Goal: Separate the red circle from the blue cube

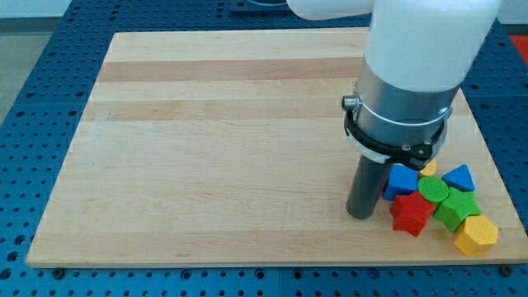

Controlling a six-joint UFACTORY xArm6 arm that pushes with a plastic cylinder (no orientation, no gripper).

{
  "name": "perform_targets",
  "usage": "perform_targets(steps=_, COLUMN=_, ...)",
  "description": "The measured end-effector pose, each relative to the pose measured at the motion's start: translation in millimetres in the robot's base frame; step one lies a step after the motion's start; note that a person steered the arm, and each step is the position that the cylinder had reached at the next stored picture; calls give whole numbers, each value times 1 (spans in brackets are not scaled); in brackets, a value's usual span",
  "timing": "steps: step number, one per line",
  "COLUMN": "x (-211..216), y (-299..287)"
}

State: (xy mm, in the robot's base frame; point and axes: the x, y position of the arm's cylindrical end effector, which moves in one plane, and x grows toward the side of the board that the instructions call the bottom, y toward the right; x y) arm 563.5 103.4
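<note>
My tip rests on the wooden board near the view's bottom right. The blue cube lies just to its right, close to or touching the rod. A red block with a jagged, star-like outline sits right below the blue cube, touching it, a short gap right of my tip. I see no clearly round red block; the arm's wide body hides the board behind the cluster.
Tight cluster at the board's right edge: a green circle, a blue triangle, a green block, a yellow hexagon, and a yellow block partly hidden under the arm. Blue pegboard surrounds the board.
</note>
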Motion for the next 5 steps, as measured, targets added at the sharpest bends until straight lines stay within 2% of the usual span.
perform_targets(steps=3, x=-38, y=18)
perform_targets(steps=5, x=-96, y=18)
